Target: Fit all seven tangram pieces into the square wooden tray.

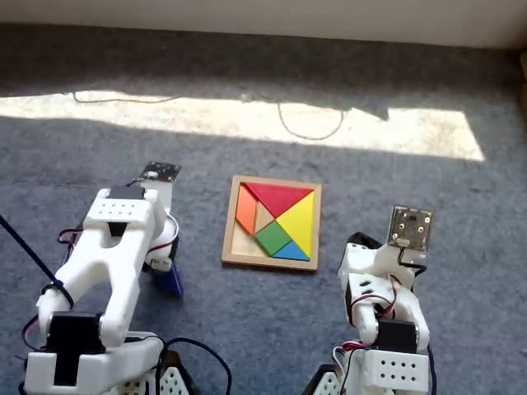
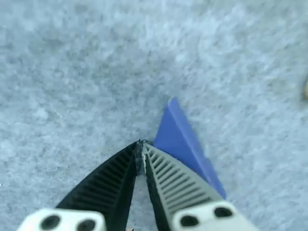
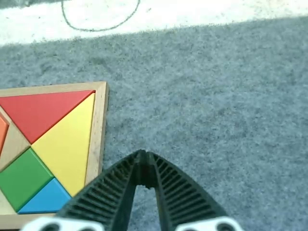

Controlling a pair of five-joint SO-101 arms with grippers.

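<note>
The square wooden tray lies on the grey carpet between the two arms. In it sit a red triangle, a yellow triangle, a green square, an orange piece and a light blue triangle; bare wood shows in the middle and at the near left corner. A dark blue triangle lies on the carpet left of the tray, by the left arm. My left gripper is shut, its tips right beside that piece. My right gripper is shut with nothing in it, over carpet right of the tray.
A thin cable loops across the sunlit strip of carpet behind the tray. Open carpet lies in front of the tray and between the arm bases. The right arm stands close to the tray's right side.
</note>
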